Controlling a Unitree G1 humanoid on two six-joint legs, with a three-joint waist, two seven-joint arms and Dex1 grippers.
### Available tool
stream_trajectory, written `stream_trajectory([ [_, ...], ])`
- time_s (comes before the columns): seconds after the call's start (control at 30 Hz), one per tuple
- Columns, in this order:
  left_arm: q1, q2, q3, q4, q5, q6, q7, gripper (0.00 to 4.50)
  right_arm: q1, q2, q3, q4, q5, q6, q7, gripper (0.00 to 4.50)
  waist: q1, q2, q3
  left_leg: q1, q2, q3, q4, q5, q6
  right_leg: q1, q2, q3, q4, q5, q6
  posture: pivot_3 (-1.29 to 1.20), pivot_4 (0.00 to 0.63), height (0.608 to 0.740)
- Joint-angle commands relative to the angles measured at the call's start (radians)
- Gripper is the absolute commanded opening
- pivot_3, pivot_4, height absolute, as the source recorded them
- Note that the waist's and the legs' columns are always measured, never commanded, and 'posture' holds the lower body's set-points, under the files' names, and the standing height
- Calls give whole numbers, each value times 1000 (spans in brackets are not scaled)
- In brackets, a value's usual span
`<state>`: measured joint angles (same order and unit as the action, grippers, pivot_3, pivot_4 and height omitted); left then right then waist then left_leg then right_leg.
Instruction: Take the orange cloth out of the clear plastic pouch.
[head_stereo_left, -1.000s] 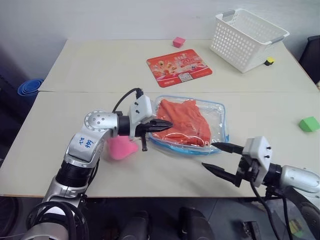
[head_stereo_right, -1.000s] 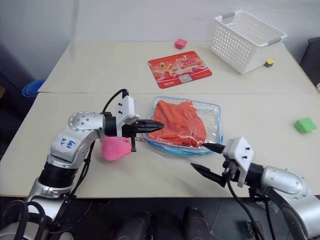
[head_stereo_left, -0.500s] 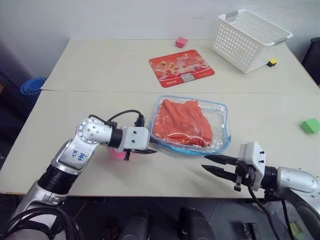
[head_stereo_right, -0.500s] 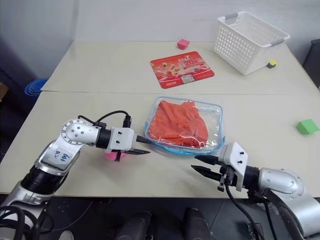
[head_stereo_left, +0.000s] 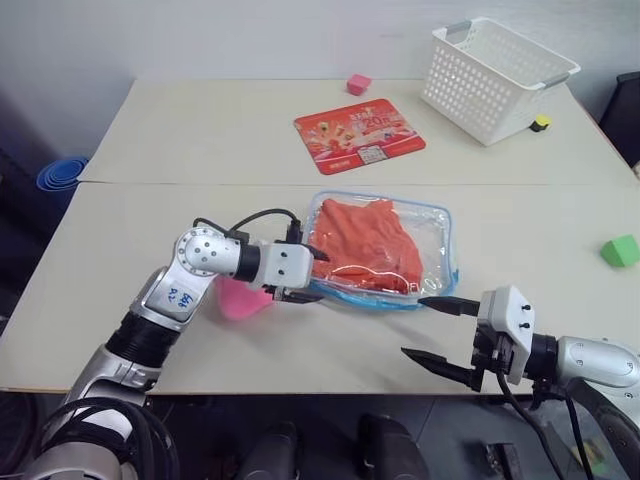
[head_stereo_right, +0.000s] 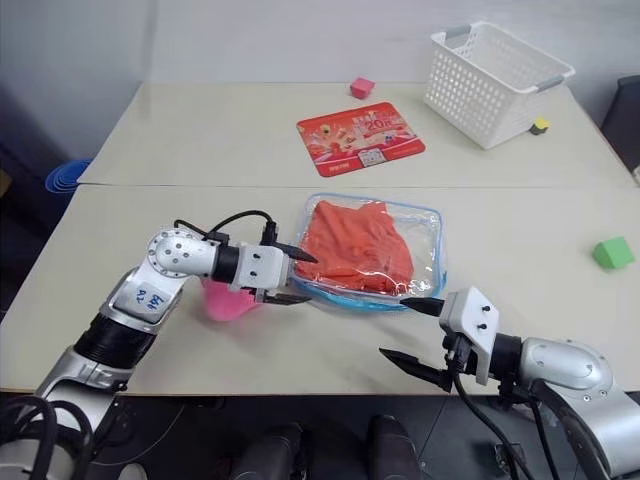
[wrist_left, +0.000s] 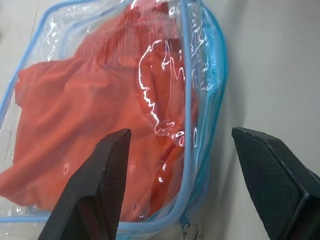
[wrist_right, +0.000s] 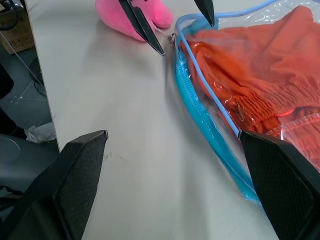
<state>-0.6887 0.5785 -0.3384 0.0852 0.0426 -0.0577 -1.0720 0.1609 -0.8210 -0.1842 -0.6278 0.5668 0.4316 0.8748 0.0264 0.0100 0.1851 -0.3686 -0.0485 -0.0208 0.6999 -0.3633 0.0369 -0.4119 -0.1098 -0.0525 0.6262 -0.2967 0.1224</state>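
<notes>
Cloth (head_stereo_left: 362, 245) sat inside the pouch (head_stereo_left: 436, 245), mid-table, toward the front edge.
I had the left gripper (head_stereo_left: 304, 274) part open astride its left end, the right gripper (head_stereo_left: 440, 332) wide beside its front-right corner; pin that corner, then grab cloth.

Bare bench (head_stereo_left: 300, 360) lies open along the near edge, between the clear plastic pouch (head_stereo_left: 435, 250) and the right gripper (head_stereo_left: 432, 330). At the pouch's left end the left gripper (head_stereo_left: 312, 275) and a pink plush toy (head_stereo_left: 240, 298) crowd the way in. Farther back stand a red mat (head_stereo_left: 358, 128) and white basket (head_stereo_left: 493, 75).
</notes>
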Motion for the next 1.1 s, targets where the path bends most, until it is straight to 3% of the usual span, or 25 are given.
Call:
stream_trajectory([
  [0.03, -27, -15, -6, 15, 25, -47, 13, 3392, -8, 7, -14, -24, -6, -22, -6, 4400, 1, 0, 0, 0, 0, 0, 0, 0, 0, 0, 0, 0, 0, 0, 0, 0, 150, 740],
  [0.4, -40, -52, 11, 44, 14, -36, 5, 3392, 6, 20, -5, -33, -24, -27, -18, 4400, 0, 0, 0, 0, 0, 0, 0, 0, 0, 0, 0, 0, 0, 0, 0, 0, 150, 740],
  [0.5, -34, -62, 14, 40, 11, -28, 15, 2779, 1, 21, -2, -32, -22, -28, -22, 4466, 0, 0, 0, 0, 0, 0, 0, 0, 0, 0, 0, 0, 0, 0, 0, 0, 150, 740],
  [0.8, -10, -54, 12, 11, 2, -24, -7, 21, -15, 21, 3, -24, -29, -35, -23, 4466, 0, 0, 0, 0, 0, 0, 0, 0, 0, 0, 0, 0, 0, 0, 0, 0, 150, 740],
  [0.9, 3, -52, 17, -14, -18, 6, -22, 6, -23, 22, 6, -23, -32, -35, -23, 4466, 0, 0, 0, 0, 0, 0, 0, 0, 0, 0, 0, 0, 0, 0, 0, 0, 150, 740],
  [1.1, 42, -99, 85, -149, -144, 292, 14, 6, -48, 25, 17, -23, -40, -41, -24, 4466, -1, 0, 0, 0, 0, 0, 0, 0, 0, 0, 0, 1, 0, 0, 0, 0, 150, 740],
])
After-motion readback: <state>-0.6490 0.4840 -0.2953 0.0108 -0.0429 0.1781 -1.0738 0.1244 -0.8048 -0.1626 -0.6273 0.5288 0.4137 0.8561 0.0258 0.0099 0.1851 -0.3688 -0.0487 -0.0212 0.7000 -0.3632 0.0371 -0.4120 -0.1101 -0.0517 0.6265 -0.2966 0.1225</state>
